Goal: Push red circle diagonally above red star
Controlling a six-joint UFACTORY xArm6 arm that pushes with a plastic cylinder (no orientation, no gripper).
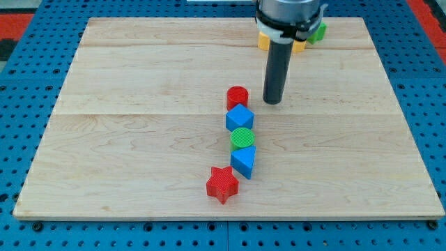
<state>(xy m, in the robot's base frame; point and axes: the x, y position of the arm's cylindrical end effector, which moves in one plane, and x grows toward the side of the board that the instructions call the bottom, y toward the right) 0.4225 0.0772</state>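
My tip (272,102) just right of red circle (237,97) — yellow block (264,40), green block (319,31) half hidden; no gripper.

My arm's visible end, at the view's top: a broad, round, dark grey metal housing (289,12) with a glossy sheen, ringed near its base by a black band (277,33). From it runs a straight, matte black cylindrical rod (278,66), smooth and unmarked, of even thickness down to my tip (272,102), which is cut flat. No cables or screws show.
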